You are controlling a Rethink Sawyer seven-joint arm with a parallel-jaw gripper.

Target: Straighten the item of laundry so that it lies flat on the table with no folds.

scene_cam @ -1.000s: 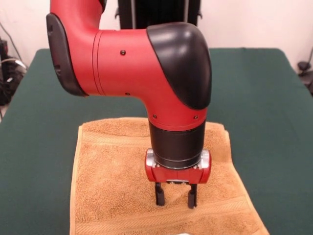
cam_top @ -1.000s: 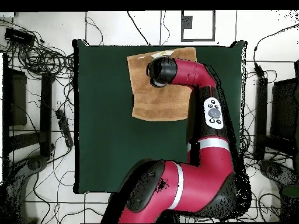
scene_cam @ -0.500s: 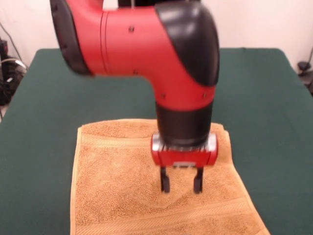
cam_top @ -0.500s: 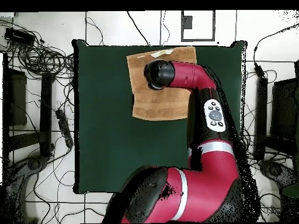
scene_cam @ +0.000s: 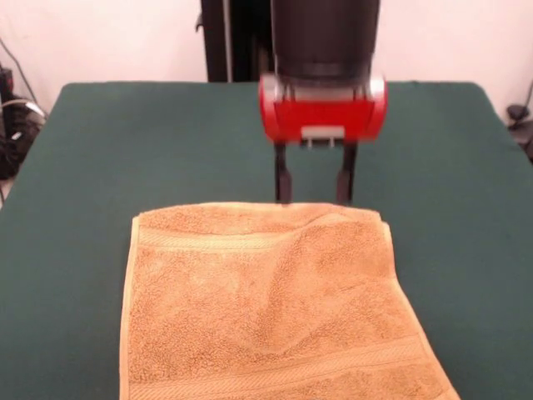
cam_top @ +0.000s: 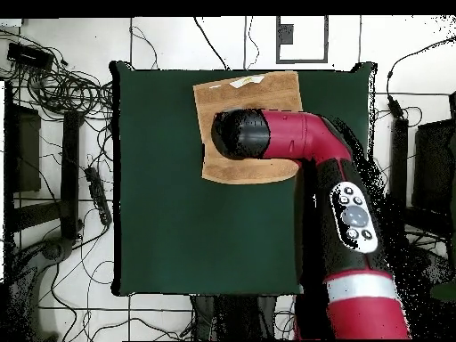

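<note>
Hand (scene_cam: pixel 315 182) open and empty at upper centre; towel (scene_cam: pixel 266 308) spread on tabletop (scene_cam: pixel 100 167), shallow central wrinkles left to smooth.

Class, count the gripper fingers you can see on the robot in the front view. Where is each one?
2. One finger hangs on the picture's left, the other finger on its right, both above the towel's far edge.

My gripper (scene_cam: pixel 315 182) hangs above the towel's (scene_cam: pixel 266 308) far edge, fingers apart, nothing between them. The towel lies low with a soft ridge in the middle. Bare green table (scene_cam: pixel 100 150) lies open left, right and beyond it; my arm (cam_top: pixel 303 138) covers part of the towel from overhead.
</note>
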